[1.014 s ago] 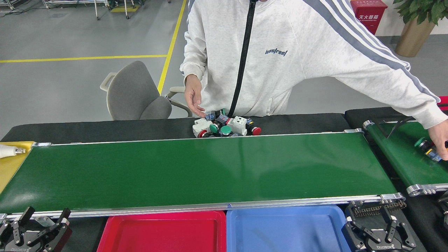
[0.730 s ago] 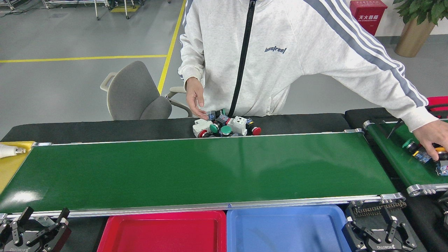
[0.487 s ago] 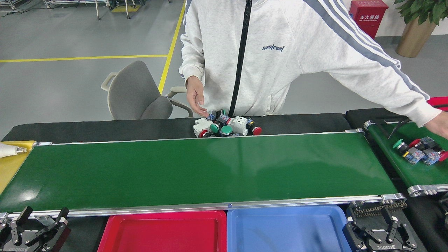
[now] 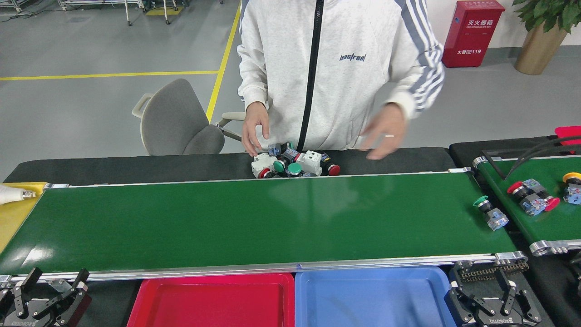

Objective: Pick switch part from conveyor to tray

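At the lower left corner of the frame, the left gripper [image 4: 51, 290] sits below the conveyor [image 4: 254, 222], its fingers [image 4: 28, 279] spread apart and empty; along the bottom edge lie a red tray [image 4: 213, 302] and a blue tray [image 4: 372, 299]; at the belt's right end, well apart from both grippers, rests a green-capped switch part [image 4: 490, 212]; at the lower right corner the right gripper [image 4: 492, 293] likewise gapes, gripping nothing.
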Available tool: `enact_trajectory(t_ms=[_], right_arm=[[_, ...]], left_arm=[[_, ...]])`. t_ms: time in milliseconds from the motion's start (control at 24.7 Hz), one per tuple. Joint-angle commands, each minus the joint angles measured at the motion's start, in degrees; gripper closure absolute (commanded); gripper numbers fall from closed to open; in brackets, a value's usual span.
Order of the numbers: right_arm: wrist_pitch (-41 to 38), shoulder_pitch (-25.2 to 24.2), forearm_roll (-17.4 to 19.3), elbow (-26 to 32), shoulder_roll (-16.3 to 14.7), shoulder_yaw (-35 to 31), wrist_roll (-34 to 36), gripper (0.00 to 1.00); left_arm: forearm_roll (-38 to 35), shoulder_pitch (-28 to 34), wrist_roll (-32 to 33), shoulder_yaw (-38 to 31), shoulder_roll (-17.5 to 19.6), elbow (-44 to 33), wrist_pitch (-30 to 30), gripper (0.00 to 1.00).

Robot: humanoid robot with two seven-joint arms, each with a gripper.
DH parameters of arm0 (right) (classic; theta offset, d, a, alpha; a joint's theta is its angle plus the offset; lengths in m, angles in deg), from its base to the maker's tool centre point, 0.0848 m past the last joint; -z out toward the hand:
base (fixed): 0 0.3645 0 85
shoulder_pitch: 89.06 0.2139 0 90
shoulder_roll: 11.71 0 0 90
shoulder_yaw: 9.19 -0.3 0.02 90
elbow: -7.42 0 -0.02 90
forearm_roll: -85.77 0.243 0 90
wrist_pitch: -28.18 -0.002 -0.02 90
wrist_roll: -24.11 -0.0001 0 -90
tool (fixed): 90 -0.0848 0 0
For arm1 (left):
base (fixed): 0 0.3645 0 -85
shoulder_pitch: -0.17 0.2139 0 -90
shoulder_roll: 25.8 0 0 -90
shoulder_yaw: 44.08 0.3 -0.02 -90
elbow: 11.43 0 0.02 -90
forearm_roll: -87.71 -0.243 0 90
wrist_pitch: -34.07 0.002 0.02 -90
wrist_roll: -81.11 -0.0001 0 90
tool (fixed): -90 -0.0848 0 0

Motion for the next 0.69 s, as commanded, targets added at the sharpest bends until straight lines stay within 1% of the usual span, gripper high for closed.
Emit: enact_trajectory(t_ms=[0, 122, 365, 527, 649], right_arm=[[0.2, 0.6, 0.0, 0.4, -0.6, -0.3, 0.2, 0.0], [0.6, 0.9, -0.1, -0.6, -0.6, -0.3, 0.0, 0.0], [0.7, 3.4, -0.1, -2.1, -0.6, -0.5, -1.7, 0.0], [0.7, 6.3, -0.3, -3.3, -0.8, -0.4, -5.6, 0.0], [0.7, 9.2, -1.3, -5.1, -0.9, -0.2, -7.9, 0.0]], left_arm=[[0.3, -0.4, -0.3, -0.3, 0.5, -0.7, 0.2, 0.0], [0.3, -0.5, -0.3, -0.3, 0.5, -0.7, 0.2, 0.0], [0.3, -0.6, -0.3, -0.3, 0.5, -0.8, 0.2, 0.0], [0.3, -0.8, -0.3, -0.3, 0.5, -0.9, 0.2, 0.0], [0.3, -1.4, -0.3, -0.2, 0.5, -0.9, 0.2, 0.0]])
